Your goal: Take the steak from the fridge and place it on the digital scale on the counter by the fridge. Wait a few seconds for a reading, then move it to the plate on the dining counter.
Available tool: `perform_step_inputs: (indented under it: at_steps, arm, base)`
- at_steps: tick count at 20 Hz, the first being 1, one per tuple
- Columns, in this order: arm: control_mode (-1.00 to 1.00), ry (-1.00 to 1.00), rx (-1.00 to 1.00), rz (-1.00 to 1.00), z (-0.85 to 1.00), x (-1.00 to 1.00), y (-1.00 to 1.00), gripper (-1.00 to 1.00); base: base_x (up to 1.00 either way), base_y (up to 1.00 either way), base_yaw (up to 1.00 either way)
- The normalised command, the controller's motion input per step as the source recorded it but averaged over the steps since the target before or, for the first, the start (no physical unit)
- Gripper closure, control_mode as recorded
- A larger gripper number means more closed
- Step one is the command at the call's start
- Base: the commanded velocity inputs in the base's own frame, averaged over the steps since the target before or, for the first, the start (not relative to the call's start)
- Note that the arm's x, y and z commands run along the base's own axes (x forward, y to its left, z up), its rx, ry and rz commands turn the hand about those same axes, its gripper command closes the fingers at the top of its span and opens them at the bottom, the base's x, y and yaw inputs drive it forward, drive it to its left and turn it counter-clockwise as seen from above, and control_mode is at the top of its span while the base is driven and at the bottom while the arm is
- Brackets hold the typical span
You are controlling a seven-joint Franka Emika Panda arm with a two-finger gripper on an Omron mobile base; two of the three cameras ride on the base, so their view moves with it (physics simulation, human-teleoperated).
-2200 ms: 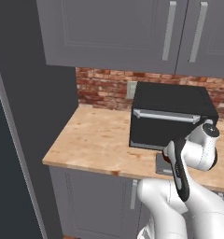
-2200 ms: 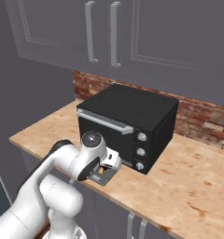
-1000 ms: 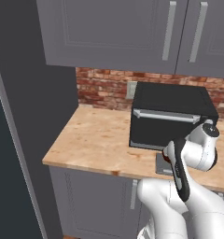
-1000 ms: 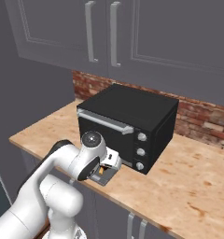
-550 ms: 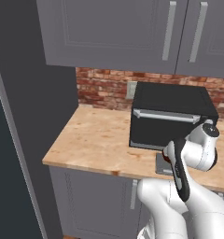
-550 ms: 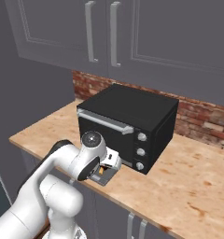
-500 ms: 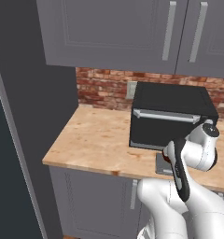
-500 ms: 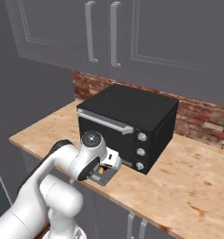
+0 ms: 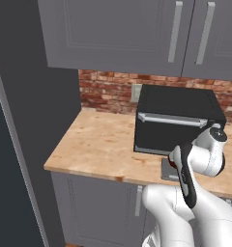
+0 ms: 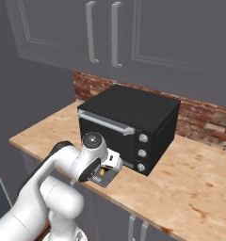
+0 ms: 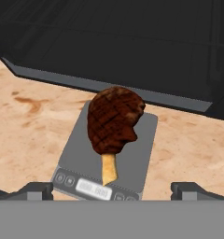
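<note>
The steak (image 11: 113, 122), dark brown with a pale bone end, lies on the grey digital scale (image 11: 143, 151). The scale sits on the wood-grain counter (image 9: 98, 149), right in front of the black toaster oven. My gripper (image 11: 115, 190) hovers just above the scale, open, with its fingertips (image 11: 37, 189) spread wide to either side of the steak and apart from it. From the base, the hand (image 10: 108, 165) hangs over the scale (image 10: 104, 180) at the counter's front edge. The slate-grey fridge (image 9: 36, 111) stands at the left. The plate and the dining counter are out of view.
A big black toaster oven (image 10: 129, 123) stands directly behind the scale, against the brick backsplash (image 9: 108, 91). Grey upper cabinets (image 9: 118, 34) hang above. Bare counter stretches to the left (image 9: 89, 144) and to the right (image 10: 199, 179) of the oven.
</note>
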Motion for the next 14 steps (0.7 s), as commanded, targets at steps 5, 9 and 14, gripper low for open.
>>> perform_step_inputs:
  at_steps: [5,9,14]
  arm:
    - [-1.0,0.0,0.0,0.0,0.0,0.0,0.0,-1.0]
    - [-1.0,0.0,0.0,0.0,0.0,0.0,0.0,-1.0]
    - [-1.0,0.0,0.0,0.0,0.0,0.0,0.0,-1.0]
  base:
    - [0.0,0.0,0.0]
    - [0.0,0.0,0.0]
    - [0.0,0.0,0.0]
